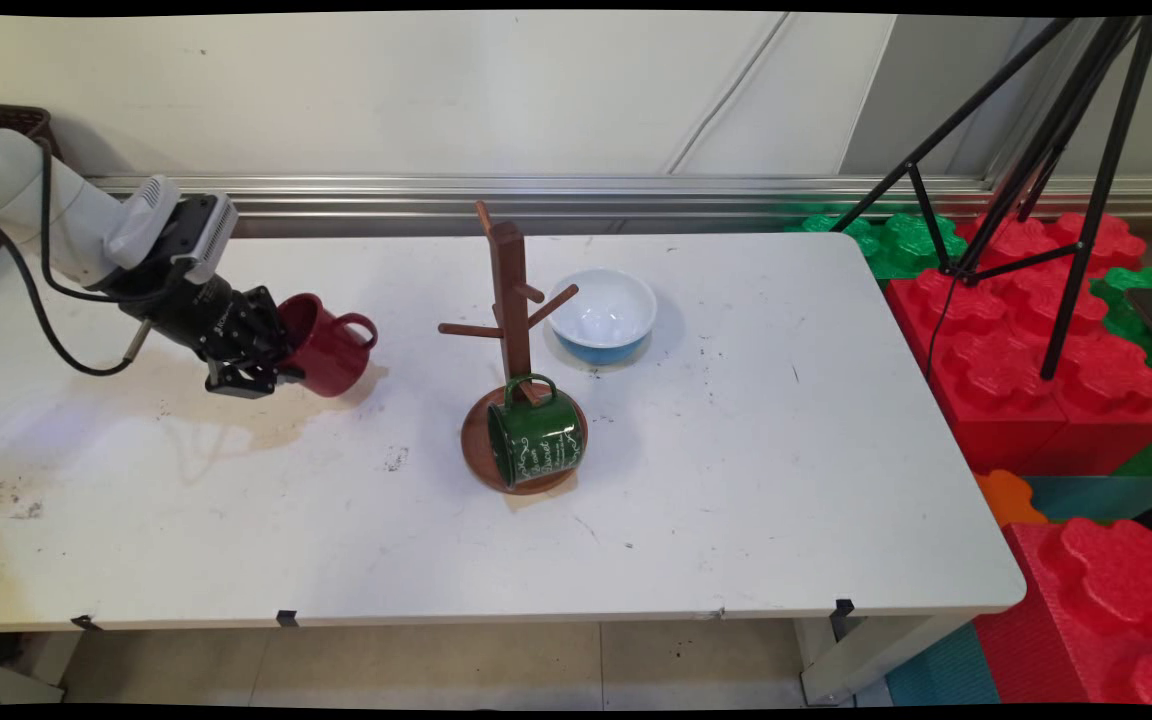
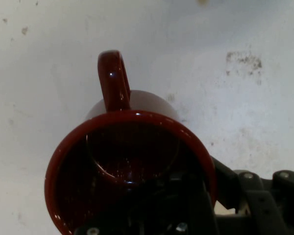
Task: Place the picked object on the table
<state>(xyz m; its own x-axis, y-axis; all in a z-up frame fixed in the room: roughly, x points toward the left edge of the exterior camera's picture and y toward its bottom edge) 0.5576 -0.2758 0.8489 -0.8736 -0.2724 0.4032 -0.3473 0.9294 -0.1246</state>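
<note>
Red glazed ceramic mug (image 1: pixel 328 345) sits clamped by its rim in my black two-finger gripper (image 1: pixel 271 352) (one finger inside), tilted near the desk's (image 1: pixel 736 480) far-left edge, base pointing away.

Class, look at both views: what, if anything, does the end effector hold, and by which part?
The end effector holds the red mug by its rim, one finger inside the mouth.

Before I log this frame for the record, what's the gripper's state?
Gripper: shut on the red mug, one finger inside the rim and one outside, mug tipped on its side above the table.
</note>
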